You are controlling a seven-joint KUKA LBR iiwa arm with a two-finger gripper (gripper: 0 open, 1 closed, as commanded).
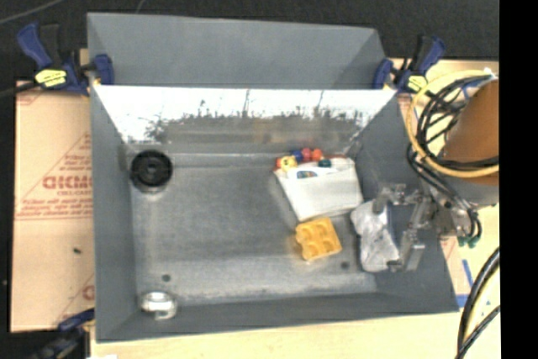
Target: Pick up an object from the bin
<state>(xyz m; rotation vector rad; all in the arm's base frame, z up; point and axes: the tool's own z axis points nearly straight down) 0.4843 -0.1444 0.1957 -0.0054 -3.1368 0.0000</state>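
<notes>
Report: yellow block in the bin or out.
In. The yellow block lies on the bin floor, beside the white box.

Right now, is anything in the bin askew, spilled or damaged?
Only small things. The white box lies turned at an angle to the bin walls, and the white wad beside the gripper is crumpled. The yellow block, black disc and silvery cap look ordinary; nothing seems spilled.

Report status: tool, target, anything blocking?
Tool low at bin right wall. Crumpled white wad against it, hold unconfirmed. Yellow block and white box just left, clear of it.
</notes>
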